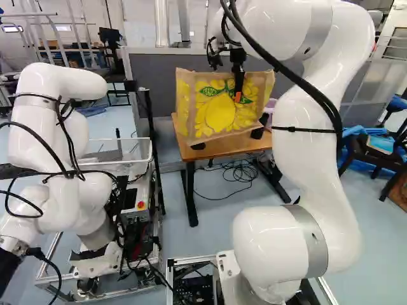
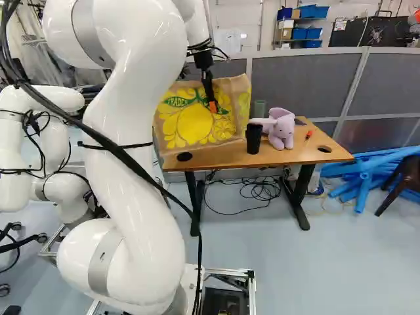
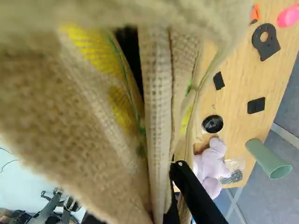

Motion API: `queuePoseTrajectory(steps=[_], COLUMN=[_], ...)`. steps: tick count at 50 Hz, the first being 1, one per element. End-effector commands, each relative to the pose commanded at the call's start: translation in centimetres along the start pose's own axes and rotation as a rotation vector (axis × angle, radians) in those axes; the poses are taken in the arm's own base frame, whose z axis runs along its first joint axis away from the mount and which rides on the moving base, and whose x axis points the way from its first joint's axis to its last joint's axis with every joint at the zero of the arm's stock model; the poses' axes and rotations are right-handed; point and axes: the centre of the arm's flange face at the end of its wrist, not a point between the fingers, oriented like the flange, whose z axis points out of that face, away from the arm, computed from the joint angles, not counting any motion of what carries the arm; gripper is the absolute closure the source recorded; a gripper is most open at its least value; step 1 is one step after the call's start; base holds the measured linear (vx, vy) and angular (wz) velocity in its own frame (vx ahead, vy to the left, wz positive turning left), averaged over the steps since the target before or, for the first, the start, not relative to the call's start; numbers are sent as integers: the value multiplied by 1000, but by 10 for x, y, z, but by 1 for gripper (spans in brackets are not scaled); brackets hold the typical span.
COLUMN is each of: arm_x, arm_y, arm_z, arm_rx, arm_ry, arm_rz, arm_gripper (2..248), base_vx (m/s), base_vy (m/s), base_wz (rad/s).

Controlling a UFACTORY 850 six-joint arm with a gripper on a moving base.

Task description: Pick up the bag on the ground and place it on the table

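My gripper point(image 1: 238, 82) reaches down to the upper part of the tan bag point(image 1: 219, 117) with its yellow fruit print, over the wooden table point(image 1: 238, 147). In the right base view the gripper point(image 2: 210, 92) is at the bag point(image 2: 197, 118), whose lower edge is near the table's front edge; whether it rests on the tabletop I cannot tell. Folded bag fabric point(image 3: 156, 102) runs between the fingers of the gripper point(image 3: 168, 191) in the wrist view, and they are shut on it. The fabric hides one finger in large part.
Beside the bag on the table stand a black cup point(image 2: 254, 138), a green cup point(image 2: 260, 108) and a purple plush toy point(image 2: 281, 128), with a red-handled tool point(image 2: 309, 134) farther along. Another robot point(image 1: 57, 146) stands at the left. Grey partitions point(image 2: 295, 79) rise behind the table.
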Motion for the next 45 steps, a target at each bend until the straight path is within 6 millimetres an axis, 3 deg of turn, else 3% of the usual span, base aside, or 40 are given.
queuePoseTrajectory(steps=[45], arm_x=[7], arm_y=[44], arm_z=[72], arm_rx=[89], arm_ry=[4], arm_rz=[-11], arm_gripper=[228], base_vx=[0], base_vy=[0], base_wz=[0])
